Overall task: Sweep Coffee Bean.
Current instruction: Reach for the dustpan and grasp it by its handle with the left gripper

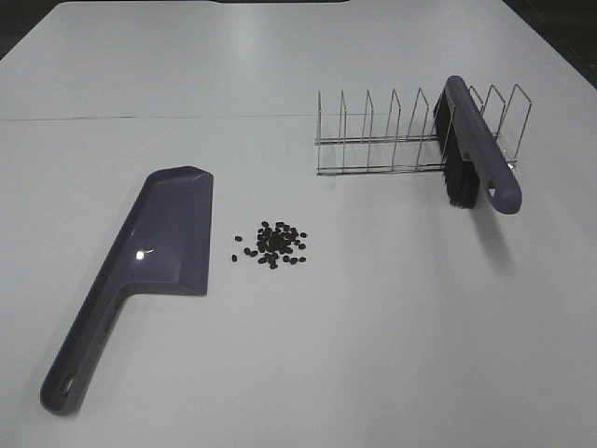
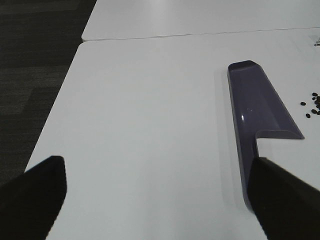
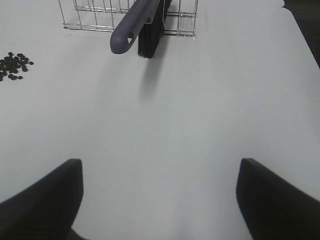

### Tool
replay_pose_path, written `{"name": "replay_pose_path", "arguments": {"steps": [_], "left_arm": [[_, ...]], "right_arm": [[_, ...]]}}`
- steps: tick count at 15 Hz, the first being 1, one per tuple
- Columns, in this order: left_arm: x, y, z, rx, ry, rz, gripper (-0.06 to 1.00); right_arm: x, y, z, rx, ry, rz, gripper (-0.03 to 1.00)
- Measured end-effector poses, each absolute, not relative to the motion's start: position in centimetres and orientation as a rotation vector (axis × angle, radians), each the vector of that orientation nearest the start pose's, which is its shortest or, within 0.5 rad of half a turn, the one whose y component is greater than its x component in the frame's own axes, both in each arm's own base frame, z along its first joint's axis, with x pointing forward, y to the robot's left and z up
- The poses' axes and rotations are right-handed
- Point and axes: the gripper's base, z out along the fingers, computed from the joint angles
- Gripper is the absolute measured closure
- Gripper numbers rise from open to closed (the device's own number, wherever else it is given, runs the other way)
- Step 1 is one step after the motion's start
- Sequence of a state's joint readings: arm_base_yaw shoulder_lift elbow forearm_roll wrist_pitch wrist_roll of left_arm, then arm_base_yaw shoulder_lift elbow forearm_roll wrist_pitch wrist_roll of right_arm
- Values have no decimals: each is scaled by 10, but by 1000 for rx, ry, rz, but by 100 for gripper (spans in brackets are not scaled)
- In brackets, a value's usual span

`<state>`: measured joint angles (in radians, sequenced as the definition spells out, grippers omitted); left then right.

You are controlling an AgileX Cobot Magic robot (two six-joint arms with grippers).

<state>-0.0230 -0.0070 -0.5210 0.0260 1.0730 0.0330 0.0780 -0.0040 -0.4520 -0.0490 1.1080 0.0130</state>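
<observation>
Between the wide-spread fingers of the left hand point(image 2: 157, 170) lies bare worktop point(image 2: 150, 100), and the hand grips nothing. Its inner finger point(image 2: 287, 200) covers the near end of the purple dustpan point(image 2: 255, 100), whose handle runs forward from there to the scoop. Just past the scoop's inner side, ahead of the hand and toward the middle, lie the coffee beans point(image 2: 312, 105), a loose dark cluster apart from the pan. On this hand's outer side the worktop ends at a straight edge, with dark floor point(image 2: 35, 60) beyond. Farther ahead a seam point(image 2: 200, 36) crosses the surface.

The right hand point(image 3: 160, 165) is likewise spread and holds nothing, with open worktop between its fingers and well ahead. Forward and inward of it sit the beans point(image 3: 14, 65), well apart. Straight ahead, a purple brush point(image 3: 142, 22) with black bristles leans in a wire rack point(image 3: 85, 15), handle end toward the hand. The worktop's edge shows at the far outer corner.
</observation>
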Motion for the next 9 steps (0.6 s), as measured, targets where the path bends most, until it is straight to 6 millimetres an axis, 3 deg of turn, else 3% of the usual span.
{"name": "replay_pose_path", "arguments": {"steps": [9], "left_arm": [[-9,2,282,54,2028,37,4]], "right_arm": [[-2,-4,260,-67,2133,-6,23]]}}
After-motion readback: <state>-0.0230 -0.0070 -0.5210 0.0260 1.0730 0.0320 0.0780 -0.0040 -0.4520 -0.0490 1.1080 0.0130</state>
